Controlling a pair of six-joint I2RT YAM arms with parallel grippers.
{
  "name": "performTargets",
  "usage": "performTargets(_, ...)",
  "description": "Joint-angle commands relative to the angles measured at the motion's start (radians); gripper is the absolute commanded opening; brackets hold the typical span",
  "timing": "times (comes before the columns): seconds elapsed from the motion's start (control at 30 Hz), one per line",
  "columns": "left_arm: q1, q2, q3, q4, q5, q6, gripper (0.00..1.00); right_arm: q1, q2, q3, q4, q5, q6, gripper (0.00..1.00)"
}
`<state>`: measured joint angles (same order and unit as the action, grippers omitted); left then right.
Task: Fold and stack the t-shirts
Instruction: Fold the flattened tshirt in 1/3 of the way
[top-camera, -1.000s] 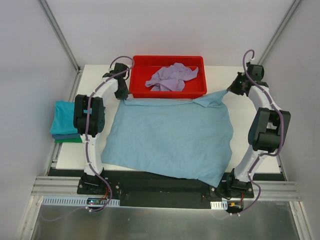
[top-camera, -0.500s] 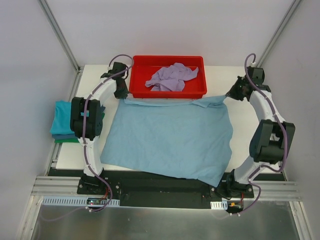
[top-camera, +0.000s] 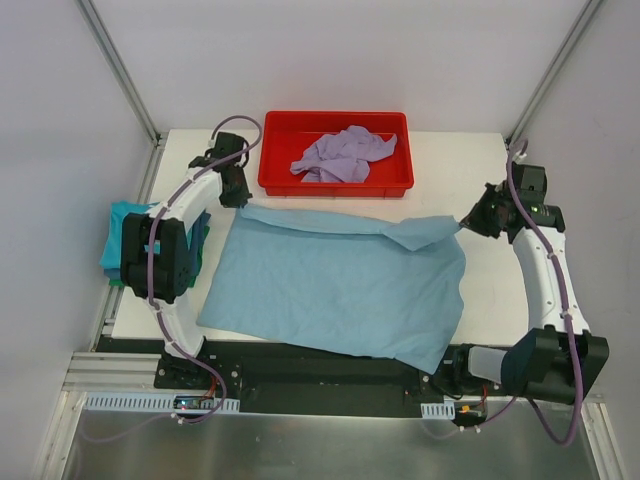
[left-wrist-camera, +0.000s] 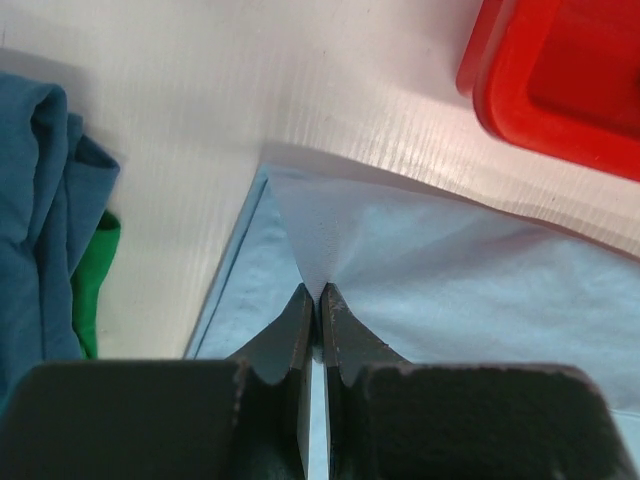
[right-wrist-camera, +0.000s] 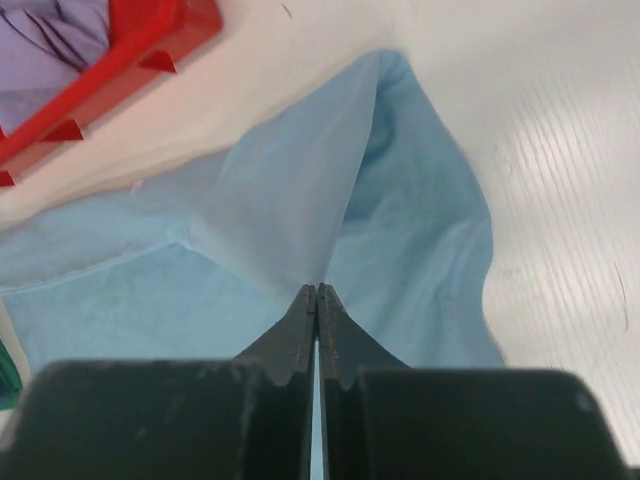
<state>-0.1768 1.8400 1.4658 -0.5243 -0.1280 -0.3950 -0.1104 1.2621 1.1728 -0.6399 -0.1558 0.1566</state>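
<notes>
A light blue t-shirt lies spread across the middle of the table. My left gripper is shut on its far left corner, held just above the table. My right gripper is shut on its far right corner, lifted and folded over the shirt. A lavender t-shirt lies crumpled in the red tray. Folded teal and dark green t-shirts are stacked at the table's left edge, and they show in the left wrist view.
The red tray stands at the back centre, its corner in the left wrist view and its rim in the right wrist view. Bare white table lies to the right of the shirt. Frame posts stand at both back corners.
The right gripper has pulled the shirt's far right corner toward the near side, away from the tray. The right arm has swung outward and nearer, folding the right corner over.
</notes>
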Motion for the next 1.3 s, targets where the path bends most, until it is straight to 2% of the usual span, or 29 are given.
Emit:
performTargets(0.0, 0.007, -0.082, -0.030, -0.023, -0.018, 0.050, 0.00, 0.000, -0.073, -0.035, -0.138, 0.030, -0.006, 0.00)
performTargets(0.1, 0.010, -0.088, -0.019, -0.060, -0.059, 0.084, 0.00, 0.000, -0.107, -0.050, -0.176, 0.015, -0.011, 0.00)
performTargets(0.4, 0.010, -0.105, -0.039, -0.077, -0.055, 0.117, 0.00, 0.002, -0.207, -0.113, -0.305, -0.008, 0.001, 0.00)
performTargets(0.6, 0.010, -0.094, -0.068, -0.100, -0.051, 0.096, 0.00, 0.005, -0.271, -0.223, -0.369, -0.039, 0.024, 0.02)
performTargets(0.73, 0.010, -0.102, -0.090, -0.141, -0.110, 0.062, 0.00, 0.006, -0.323, -0.335, -0.400, -0.022, 0.056, 0.06)
performTargets(0.77, 0.010, -0.102, -0.082, -0.158, -0.114, 0.059, 0.05, 0.006, -0.332, -0.360, -0.399, -0.033, 0.063, 0.10)
performTargets(0.83, 0.010, -0.104, -0.064, -0.184, -0.116, 0.045, 0.36, 0.006, -0.345, -0.384, -0.386, -0.024, 0.070, 0.28)
performTargets(0.87, 0.010, -0.108, -0.053, -0.192, -0.105, 0.044, 0.51, 0.006, -0.354, -0.386, -0.360, -0.004, 0.067, 0.41)
performTargets(0.9, 0.008, -0.113, -0.044, -0.195, -0.088, 0.044, 0.60, 0.006, -0.363, -0.378, -0.339, 0.018, 0.064, 0.59)
performTargets(0.93, 0.008, -0.120, -0.030, -0.198, -0.073, 0.044, 0.64, 0.006, -0.372, -0.357, -0.322, 0.031, 0.057, 0.70)
performTargets(0.97, 0.007, -0.136, -0.019, -0.201, -0.055, 0.044, 0.69, 0.006, -0.377, -0.340, -0.299, 0.045, 0.048, 0.75)
performTargets(1.0, 0.005, -0.148, -0.012, -0.203, -0.039, 0.044, 0.82, 0.006, -0.383, -0.322, -0.278, 0.056, 0.038, 0.80)
performTargets(1.07, 0.000, -0.165, 0.007, -0.201, 0.005, 0.038, 0.91, 0.006, -0.380, -0.300, -0.210, 0.056, 0.018, 0.87)
performTargets(1.17, -0.013, -0.150, 0.036, -0.197, 0.070, 0.030, 0.96, 0.006, -0.325, -0.294, -0.074, -0.051, 0.014, 0.99)
performTargets(1.27, -0.027, -0.095, 0.062, -0.189, 0.122, 0.013, 0.98, 0.015, -0.178, -0.289, 0.075, -0.183, 0.023, 0.96)
